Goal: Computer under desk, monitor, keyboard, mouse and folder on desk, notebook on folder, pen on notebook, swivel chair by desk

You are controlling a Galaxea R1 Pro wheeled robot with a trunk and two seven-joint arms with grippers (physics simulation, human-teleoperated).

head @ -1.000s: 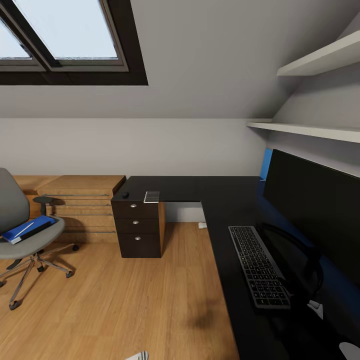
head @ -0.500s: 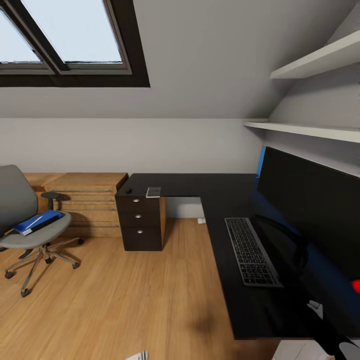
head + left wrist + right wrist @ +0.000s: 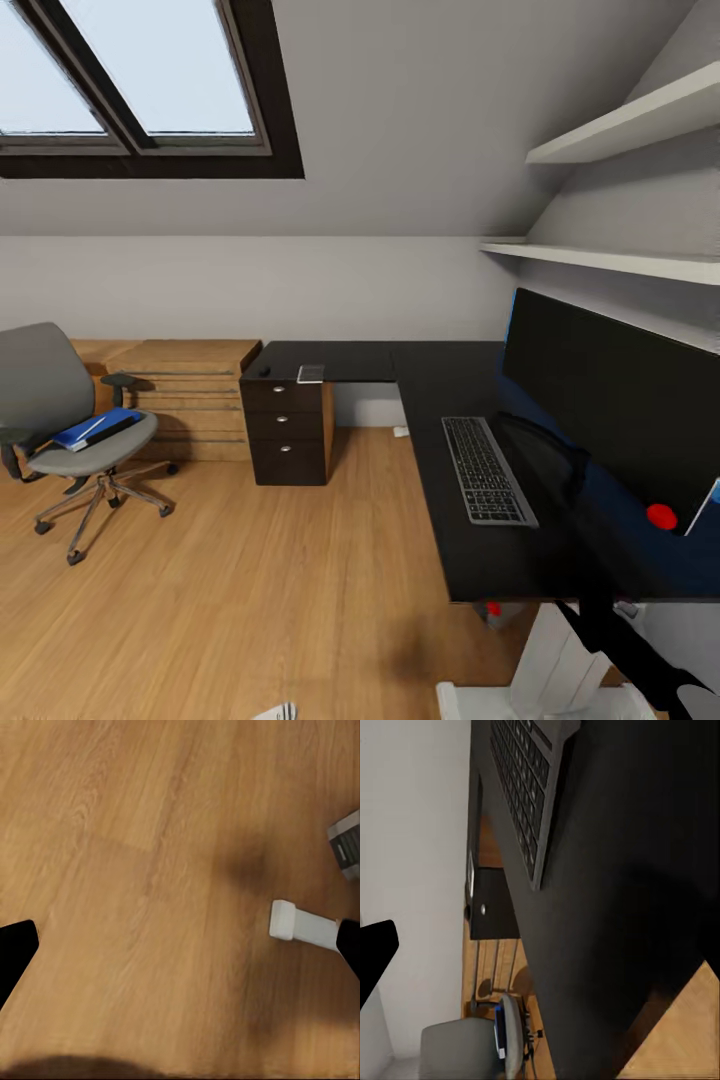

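Transit step toward folder on swivel chair, well apart from left gripper, apparently open, empty.

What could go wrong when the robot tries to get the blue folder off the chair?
The swivel chair stands on castors on smooth wood floor, so a nudge might roll it away. The folder lies slanted on the seat with something thin and white on top, which could slide off when lifted. Also, the mouse and notebook sit near the edge of the desk, so a careless reach there might knock them down.
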